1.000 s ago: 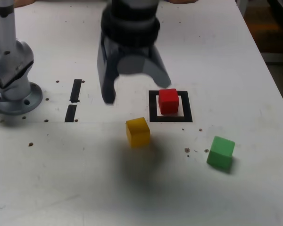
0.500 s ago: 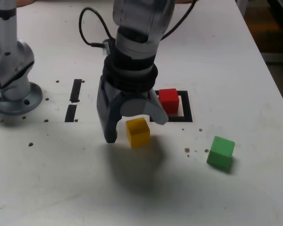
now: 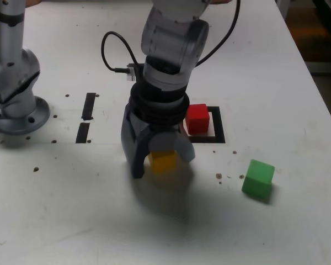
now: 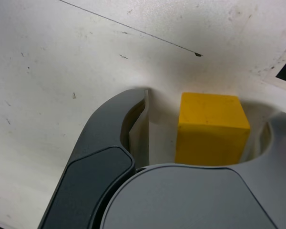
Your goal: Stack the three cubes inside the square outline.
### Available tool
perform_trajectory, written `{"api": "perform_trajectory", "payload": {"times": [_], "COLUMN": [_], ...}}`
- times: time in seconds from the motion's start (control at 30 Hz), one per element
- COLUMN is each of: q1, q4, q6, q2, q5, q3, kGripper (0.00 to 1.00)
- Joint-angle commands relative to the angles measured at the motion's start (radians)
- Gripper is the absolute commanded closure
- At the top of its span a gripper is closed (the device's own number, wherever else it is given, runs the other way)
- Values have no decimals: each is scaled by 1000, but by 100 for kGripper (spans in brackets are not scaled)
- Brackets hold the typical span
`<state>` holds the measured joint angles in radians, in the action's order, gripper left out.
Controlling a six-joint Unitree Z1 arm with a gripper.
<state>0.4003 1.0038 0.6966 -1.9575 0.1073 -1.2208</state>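
On the white worktop point(image 3: 71, 204), the open grey two-fingered hand point(image 3: 164, 164) straddles the solid yellow cube point(image 3: 163, 162), with a visible gap on one side. The solid red cube point(image 3: 197, 118) sits inside the black-bordered square outline point(image 3: 219, 126). The solid green cube point(image 3: 258, 179) rests apart, near the exterior view's right.

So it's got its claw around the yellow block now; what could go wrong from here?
The yellow cube sits nearer one finger than the other in the gripper, so closing might nudge or twist it before the grip is firm. The red cube, inside the square outline, is close by; a sideways swing at low height could knock it.
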Motion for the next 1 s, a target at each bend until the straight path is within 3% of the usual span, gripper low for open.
{"api": "perform_trajectory", "payload": {"times": [0.0, 0.2, 0.4, 0.6, 0.7, 0.8, 0.97], "q1": [-4, -8, -10, -10, -10, -10, -34], "q4": [3, 14, -4, 14, 114, 267, 490], "q6": [4, 12, 21, 29, 29, 12, -111], "q2": [-1, -2, -3, 21, 71, 136, 159], "q5": [-4, -10, -32, -48, -64, -94, -166], "q3": [0, 1, 9, 1, -40, -126, -398], "kGripper": [29, 41, 71, 86, 89, 90, 90]}}
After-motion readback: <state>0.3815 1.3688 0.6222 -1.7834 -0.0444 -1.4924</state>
